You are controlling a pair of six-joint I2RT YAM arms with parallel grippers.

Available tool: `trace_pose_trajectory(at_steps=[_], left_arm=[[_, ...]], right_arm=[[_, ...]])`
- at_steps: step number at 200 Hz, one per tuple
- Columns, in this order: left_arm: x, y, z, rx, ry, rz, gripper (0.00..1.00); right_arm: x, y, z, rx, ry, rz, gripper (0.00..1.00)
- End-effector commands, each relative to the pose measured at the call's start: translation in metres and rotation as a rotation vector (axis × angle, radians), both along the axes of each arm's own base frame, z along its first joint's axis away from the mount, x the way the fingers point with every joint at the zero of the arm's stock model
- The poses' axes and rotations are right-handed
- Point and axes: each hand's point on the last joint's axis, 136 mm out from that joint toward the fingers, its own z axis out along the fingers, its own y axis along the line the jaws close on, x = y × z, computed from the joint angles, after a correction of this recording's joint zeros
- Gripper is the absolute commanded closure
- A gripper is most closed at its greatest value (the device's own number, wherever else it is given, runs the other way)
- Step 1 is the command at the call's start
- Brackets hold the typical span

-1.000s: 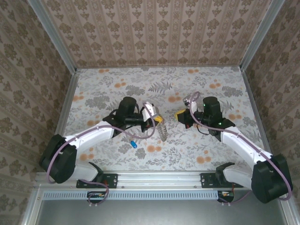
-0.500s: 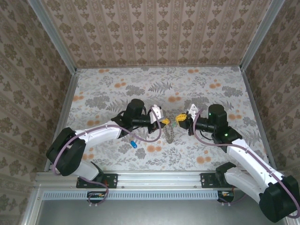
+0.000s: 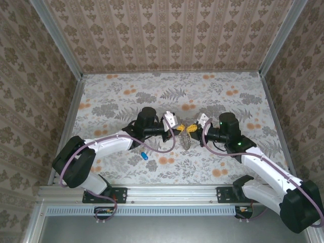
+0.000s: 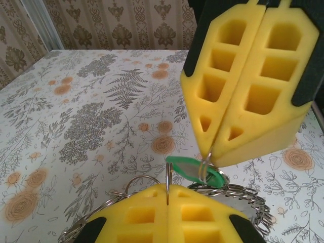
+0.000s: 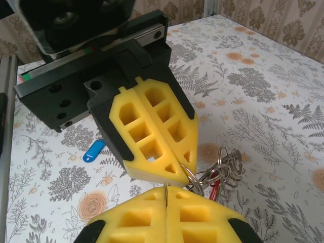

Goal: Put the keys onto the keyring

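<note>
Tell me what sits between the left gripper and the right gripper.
In the left wrist view, the green key and wire loops of the keyring fill the gap between the left gripper and the right gripper; both jaws are shut.

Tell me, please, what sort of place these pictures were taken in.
Most likely a robotics lab test cell: a floral-covered table boxed in by wallpapered panels on aluminium posts, with a left arm and a right arm bolted to a metal rail at its near edge.
</note>
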Motion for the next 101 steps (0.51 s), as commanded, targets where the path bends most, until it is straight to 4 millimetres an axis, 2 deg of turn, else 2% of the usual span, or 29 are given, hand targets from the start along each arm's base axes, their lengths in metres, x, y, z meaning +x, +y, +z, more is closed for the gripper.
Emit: trace_pose_trajectory(at_steps=[1,101], left_arm=[[-0.001,-0.005,0.007,-0.037,-0.008,-0.002,1.00],[-0.002,-0.006,0.005,-0.032,-0.003,-0.014,1.00]], right_arm=[[0.008,-0.001,0.002,0.017,-0.029,-0.041,1.00],[0.022,-0.003,0.002,0.041,-0.028,-0.115,1.00]])
